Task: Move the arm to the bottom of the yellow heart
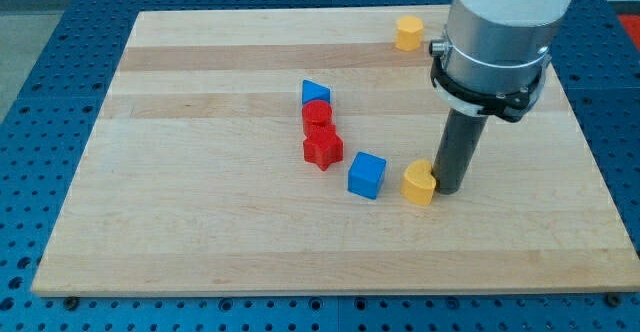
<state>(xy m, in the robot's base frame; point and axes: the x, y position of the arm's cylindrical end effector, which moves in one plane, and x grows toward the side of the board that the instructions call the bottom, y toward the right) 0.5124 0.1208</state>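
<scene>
The yellow heart (418, 183) lies right of the board's middle, toward the view's bottom. My tip (449, 189) rests on the board just at the heart's right side, touching or almost touching it. The rod rises from there to the grey arm body at the view's top right.
A blue cube (366, 175) sits just left of the heart. A red star (322, 149), a red round block (318, 115) and a blue triangle (314, 93) form a column further left. A yellow hexagon (407, 32) lies at the wooden board's (200, 202) top edge.
</scene>
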